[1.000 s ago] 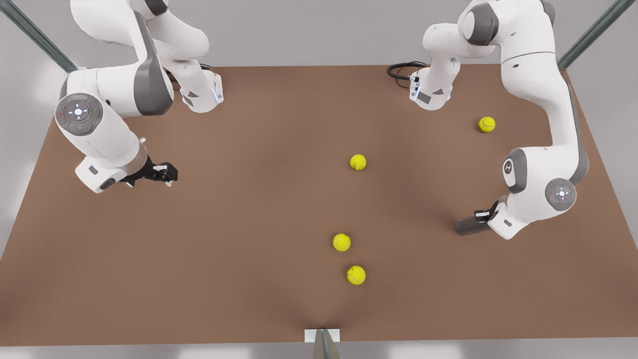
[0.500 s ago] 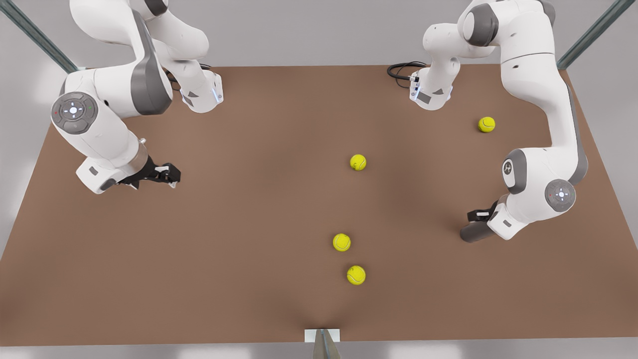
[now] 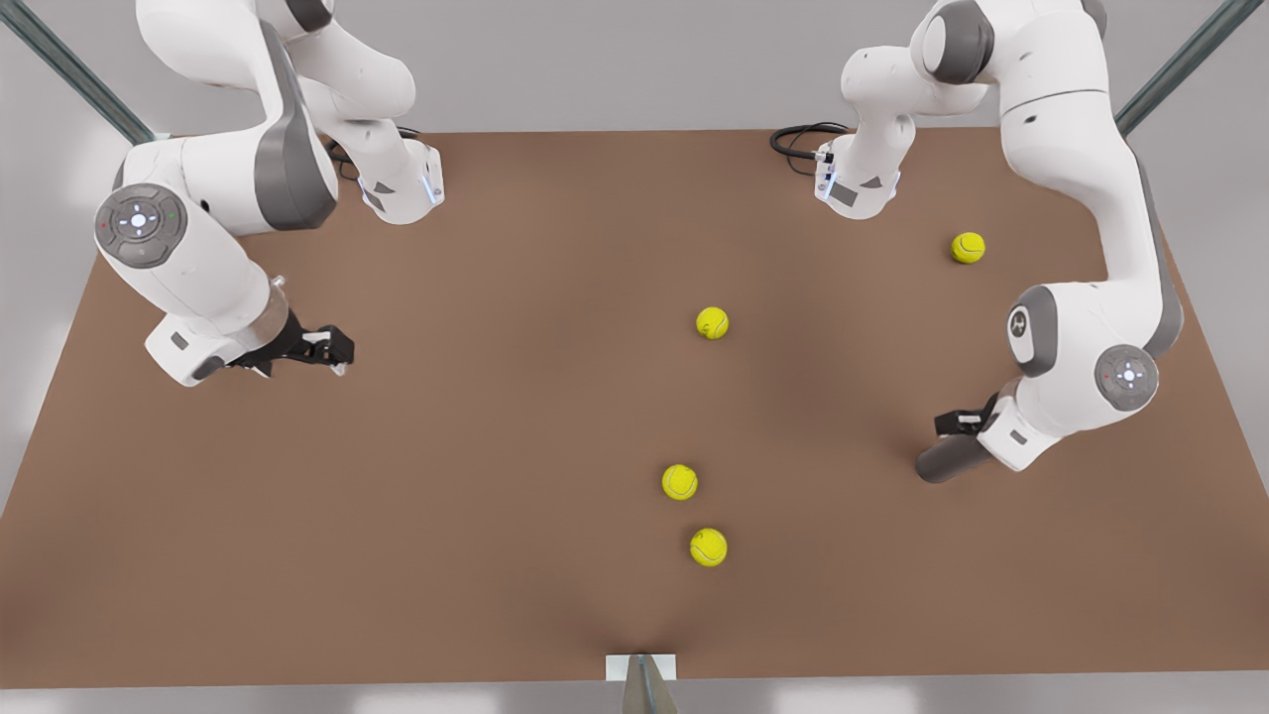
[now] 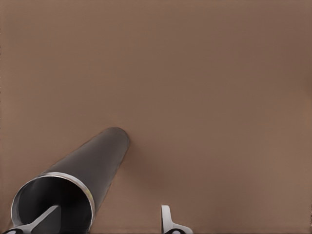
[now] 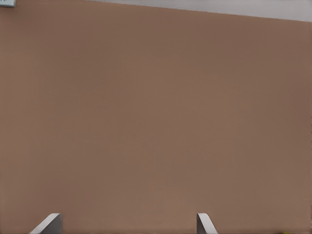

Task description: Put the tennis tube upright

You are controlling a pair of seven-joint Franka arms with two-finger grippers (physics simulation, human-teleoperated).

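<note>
Table [image 3: 496, 496]: brown top that carries everything here; the tennis tube, near its edge on the front view's right, serves as the landmark below.
Nearest ball [image 3: 708, 546]: yellow-green, nearer the camera than the tube and well off to the front view's left of it.
Second ball [image 3: 679, 482]: just behind the nearest ball, about level with the tube, well apart from it.
Tennis tube [image 3: 947, 458]: matte grey, upright; it stands on the table, its open mouth up under the wrist. In the left wrist view the tennis tube [image 4: 92, 165] shows its open mouth close to the camera and its far end on the table.
Left gripper [image 3: 960, 424]: at the tube's mouth end. Its fingers [image 4: 167, 219] are spread wide, one inside the mouth, the other outside and clear of the wall; they are not clamped on it.
Right gripper [image 3: 332, 347]: far across the table from the tube, on the front view's left, waiting low over bare table. Its fingers [image 5: 204, 223] are wide apart with nothing between them.
Third ball [image 3: 712, 322]: behind the tube, well to the front view's left.
Fourth ball [image 3: 968, 247]: behind the tube, almost straight back from it.
Cable [image 3: 798, 139]: black loop farthest back, at the table's rear edge.
</note>
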